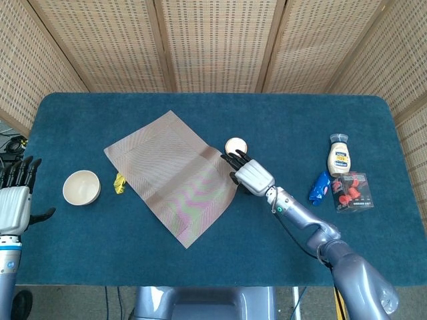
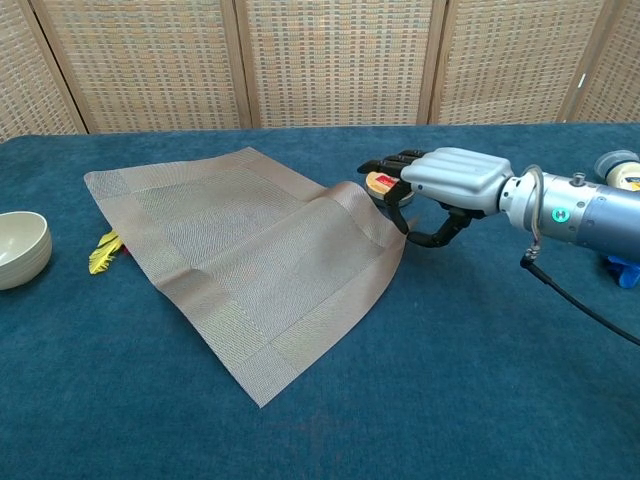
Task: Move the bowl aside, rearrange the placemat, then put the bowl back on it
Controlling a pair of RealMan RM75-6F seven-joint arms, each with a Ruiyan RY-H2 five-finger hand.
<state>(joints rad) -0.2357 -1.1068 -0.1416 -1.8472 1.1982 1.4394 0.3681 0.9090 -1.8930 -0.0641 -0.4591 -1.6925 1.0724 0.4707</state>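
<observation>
The woven tan placemat (image 1: 170, 177) (image 2: 240, 260) lies skewed like a diamond in the middle of the blue table. My right hand (image 1: 251, 175) (image 2: 450, 180) is at the mat's right corner, fingers apart over the edge and thumb below it, pinching the mat between them. That corner of the mat is lifted and rumpled. The cream bowl (image 1: 81, 187) (image 2: 20, 248) stands on the table left of the mat, off it. My left hand (image 1: 13, 200) stays at the far left edge, fingers spread, empty.
A small round container (image 1: 235, 145) (image 2: 381, 182) sits just behind my right fingers. A yellow scrap (image 1: 119, 183) (image 2: 103, 252) lies between bowl and mat. At the right stand a mayonnaise bottle (image 1: 339, 155), a blue item (image 1: 320, 188) and a red packet (image 1: 351, 191).
</observation>
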